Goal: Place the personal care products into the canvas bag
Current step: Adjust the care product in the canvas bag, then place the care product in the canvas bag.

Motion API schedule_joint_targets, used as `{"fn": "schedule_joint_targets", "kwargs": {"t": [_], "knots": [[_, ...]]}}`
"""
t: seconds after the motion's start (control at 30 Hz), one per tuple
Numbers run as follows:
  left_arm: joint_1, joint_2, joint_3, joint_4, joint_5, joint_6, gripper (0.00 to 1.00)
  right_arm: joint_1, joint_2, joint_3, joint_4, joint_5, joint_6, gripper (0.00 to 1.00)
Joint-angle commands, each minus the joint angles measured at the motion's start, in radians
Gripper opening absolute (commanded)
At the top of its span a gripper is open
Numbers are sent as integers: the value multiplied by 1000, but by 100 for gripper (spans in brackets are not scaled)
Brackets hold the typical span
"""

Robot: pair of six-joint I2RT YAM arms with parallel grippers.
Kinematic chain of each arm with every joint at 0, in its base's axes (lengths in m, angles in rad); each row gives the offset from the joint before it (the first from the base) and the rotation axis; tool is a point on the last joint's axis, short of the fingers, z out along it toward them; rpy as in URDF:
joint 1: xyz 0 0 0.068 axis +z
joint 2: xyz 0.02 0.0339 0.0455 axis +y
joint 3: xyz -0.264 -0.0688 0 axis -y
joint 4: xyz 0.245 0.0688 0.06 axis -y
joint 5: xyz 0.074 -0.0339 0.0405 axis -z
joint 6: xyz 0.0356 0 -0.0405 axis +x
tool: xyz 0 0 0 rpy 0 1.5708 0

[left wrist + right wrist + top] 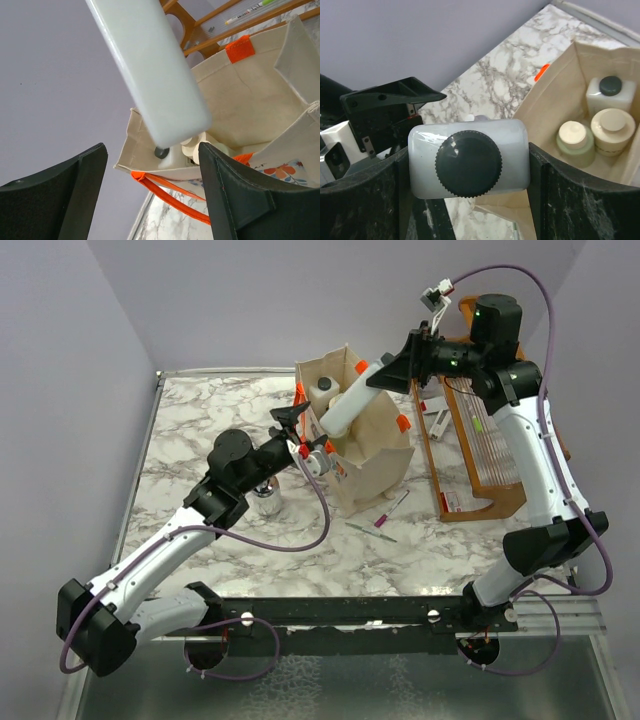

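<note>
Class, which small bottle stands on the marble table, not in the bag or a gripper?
The short clear bottle with the chrome cap, beside the left arm. Three others sit in the beige canvas bag; the right gripper holds a white dark-capped bottle.

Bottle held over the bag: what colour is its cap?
Dark grey cap; right wrist view shows it best.

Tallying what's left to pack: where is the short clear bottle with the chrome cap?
In the top view, the clear bottle stands on the marble table just left of the canvas bag, beside the left arm.
</note>
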Motion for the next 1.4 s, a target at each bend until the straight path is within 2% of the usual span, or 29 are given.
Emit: {"fn": "schedule_joint_targets", "kwargs": {"t": [0.0, 0.4, 0.67, 1.1, 1.37], "knots": [[5, -35, -19, -20, 16, -7, 76, -9, -10, 97, 1, 84, -51, 1], [5, -35, -38, -17, 13, -33, 76, -5, -28, 49, -20, 254, -177, 1], [5, -23, -29, -23, 26, -52, 76, 62, -27, -9, 15, 396, -272, 1], [5, -13, -38, -23, 3, -112, 77, 236, -86, -310, 259, 674, -474, 1], [6, 2, -36, -14, -30, -113, 77, 278, -94, -495, 473, 773, -499, 1]]}}
